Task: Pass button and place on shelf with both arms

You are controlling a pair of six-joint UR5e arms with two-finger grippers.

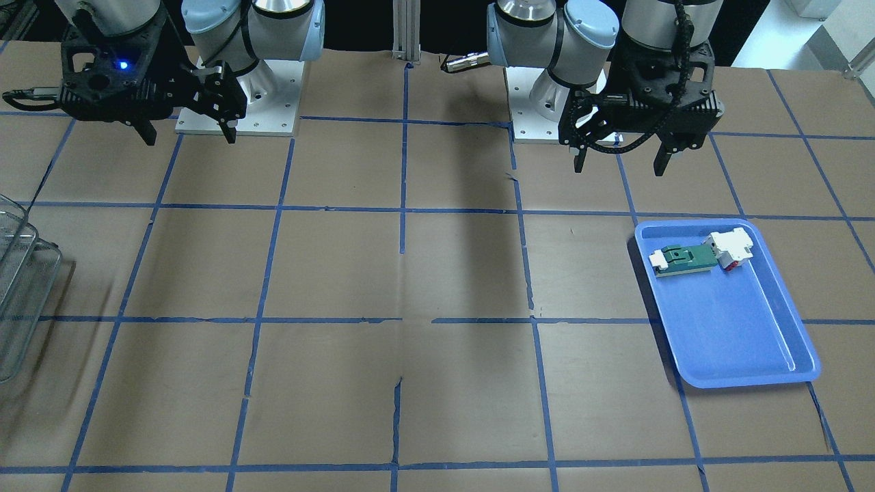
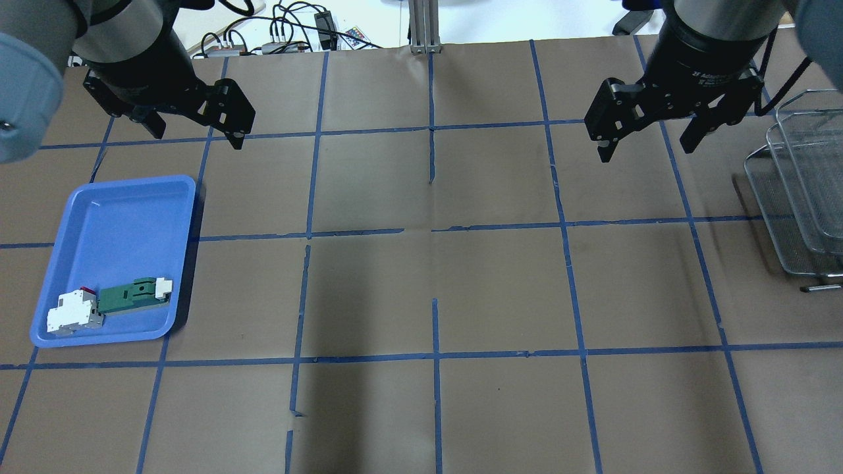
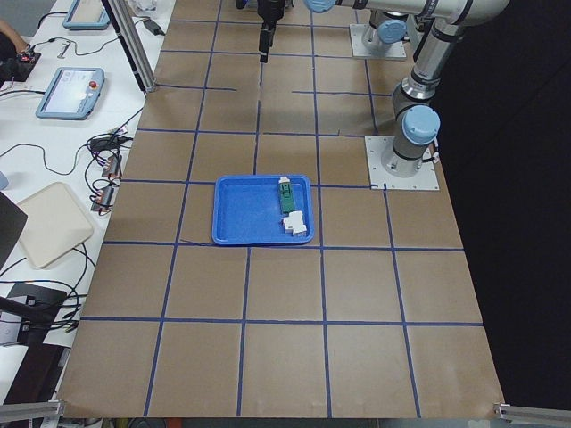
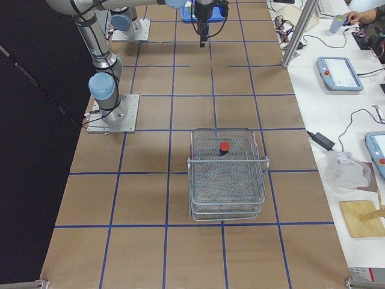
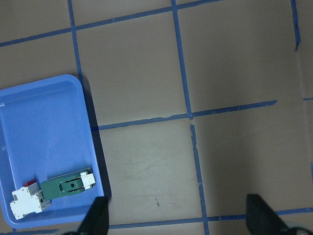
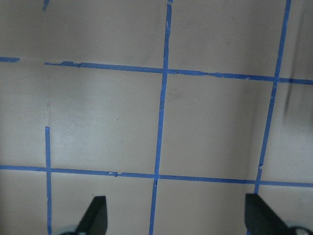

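The button (image 4: pixel 224 147), with a red cap on a black body, stands upright on the top tier of the wire-mesh shelf (image 4: pixel 227 180), near its far edge; it shows only in the exterior right view. The shelf is also at the picture's edge in the overhead view (image 2: pixel 793 197) and the front-facing view (image 1: pixel 20 287). My left gripper (image 2: pixel 195 131) (image 1: pixel 620 166) (image 5: pixel 178 223) is open and empty, raised over the table beside the blue tray. My right gripper (image 2: pixel 649 148) (image 1: pixel 189 137) (image 6: pixel 178 223) is open and empty, raised well apart from the shelf.
A blue plastic tray (image 2: pixel 112 224) (image 1: pixel 738 328) (image 5: pixel 44 132) on my left side holds a green-and-white connector part (image 2: pixel 132 296) (image 1: pixel 683 260) and a white block with red (image 2: pixel 74 313) (image 1: pixel 731 247). Brown paper with a blue tape grid covers the table.
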